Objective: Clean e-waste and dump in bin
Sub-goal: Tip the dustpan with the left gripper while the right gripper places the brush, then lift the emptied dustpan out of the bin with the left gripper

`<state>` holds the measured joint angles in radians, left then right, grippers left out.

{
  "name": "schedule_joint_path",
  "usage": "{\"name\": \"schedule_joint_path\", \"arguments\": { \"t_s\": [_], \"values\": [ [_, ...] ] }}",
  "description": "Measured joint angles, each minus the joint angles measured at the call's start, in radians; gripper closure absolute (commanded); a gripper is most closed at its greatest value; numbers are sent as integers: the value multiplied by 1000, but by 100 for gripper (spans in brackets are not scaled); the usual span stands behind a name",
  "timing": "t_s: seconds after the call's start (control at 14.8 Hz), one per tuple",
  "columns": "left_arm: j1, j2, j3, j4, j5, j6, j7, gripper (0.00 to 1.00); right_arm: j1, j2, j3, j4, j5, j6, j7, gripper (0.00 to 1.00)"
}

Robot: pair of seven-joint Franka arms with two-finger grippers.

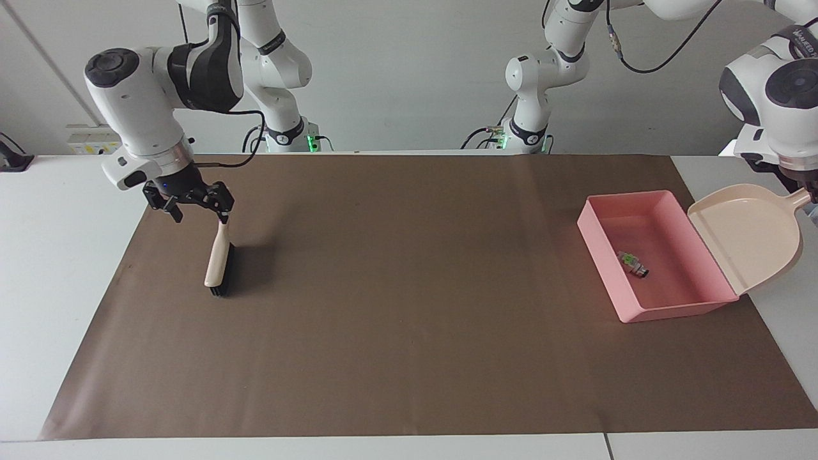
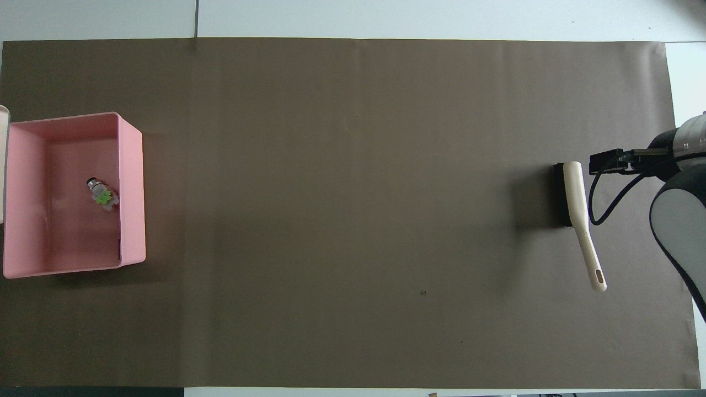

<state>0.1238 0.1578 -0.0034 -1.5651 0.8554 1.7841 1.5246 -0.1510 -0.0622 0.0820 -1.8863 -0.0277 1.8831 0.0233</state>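
The pink bin (image 1: 658, 310) stands at the left arm's end of the mat and also shows in the overhead view (image 2: 131, 182). A white-and-green bit of e-waste (image 1: 632, 264) lies inside it (image 2: 102, 194). A dark sliver (image 2: 119, 251) lies against the bin's inner wall nearer to the robots. My left gripper (image 1: 809, 195) is shut on the handle of the beige dustpan (image 1: 748, 233), which is tilted steeply at the bin's edge and empty. My right gripper (image 1: 198, 206) is open, high above the bristle end of the brush (image 1: 218, 259).
The brush (image 2: 576, 204) lies on the brown mat (image 1: 409, 306) toward the right arm's end, bristles facing the mat's middle. White table (image 1: 57, 243) borders the mat at both ends.
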Motion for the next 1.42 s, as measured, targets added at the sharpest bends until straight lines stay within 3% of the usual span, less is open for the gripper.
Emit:
{"name": "schedule_joint_path", "arguments": {
  "t_s": [0.34, 0.54, 0.75, 0.88, 1.42],
  "values": [
    [-69, -10, -1, -40, 146, -28, -32, 100, -7, -15, -4, 201, 0, -234, 27, 0],
    [-76, -21, -1, -55, 153, -28, -33, 100, -32, -15, -9, 302, 0, -374, 28, 0],
    [-76, -29, -1, -54, 140, -28, -30, 100, -2, -7, -57, 324, 0, -412, 28, 0],
    [-75, -44, 1, -50, 62, -28, -7, 100, 71, 6, -137, 323, 0, -412, 28, 0],
    [-64, -92, 15, -8, -382, -86, 170, 99, 82, 11, -101, 323, 0, -415, 50, 0]
  ]
}}
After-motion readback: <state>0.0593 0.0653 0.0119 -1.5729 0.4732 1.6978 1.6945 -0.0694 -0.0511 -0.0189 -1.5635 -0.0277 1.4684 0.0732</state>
